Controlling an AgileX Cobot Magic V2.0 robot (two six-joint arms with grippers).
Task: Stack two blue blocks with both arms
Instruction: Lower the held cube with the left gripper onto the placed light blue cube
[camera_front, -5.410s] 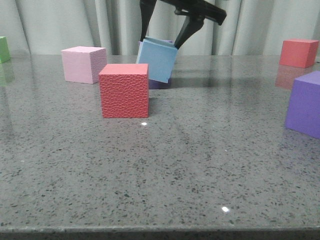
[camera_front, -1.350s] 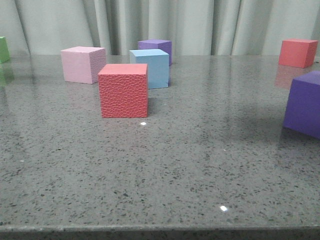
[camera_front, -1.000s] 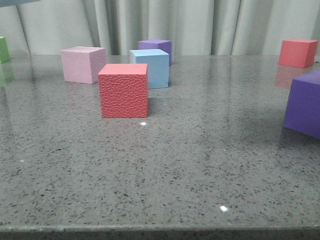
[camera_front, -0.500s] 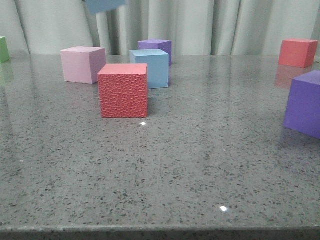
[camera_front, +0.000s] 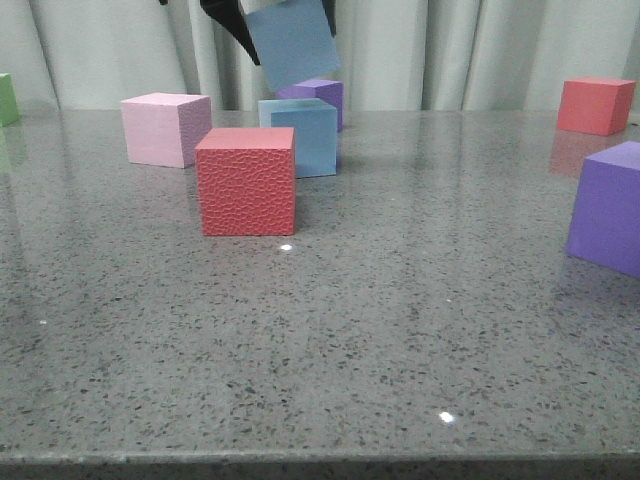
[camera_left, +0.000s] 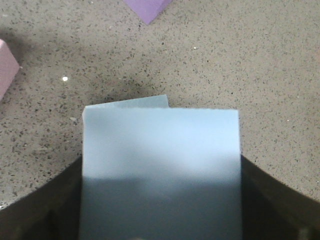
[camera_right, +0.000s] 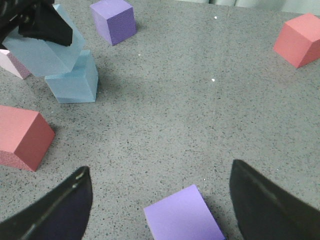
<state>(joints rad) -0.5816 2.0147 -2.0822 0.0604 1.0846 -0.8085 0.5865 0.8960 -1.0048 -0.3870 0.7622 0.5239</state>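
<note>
Left pincer (camera_front: 285, 20) clamped on tilted blue block (camera_front: 292, 42) above 2nd blue block (camera_right: 72, 82); right pincer (camera_right: 160, 200) wide, empty

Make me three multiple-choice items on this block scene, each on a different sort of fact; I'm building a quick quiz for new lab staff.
1. Where is the held blue block?
A. on the red textured block
B. in the air above the resting blue block
C. beside the green block

2. How many purple blocks does the right wrist view show?
A. one
B. two
C. four

3. What is the state of the right gripper?
A. open and empty
B. shut on a purple block
C. shut on a red block

Answers:
1. B, the front view shows it tilted and clear of the table, just over the other blue block.
2. B, one far purple block and one near purple block.
3. A, its jaws stand wide apart with nothing between them.
</note>
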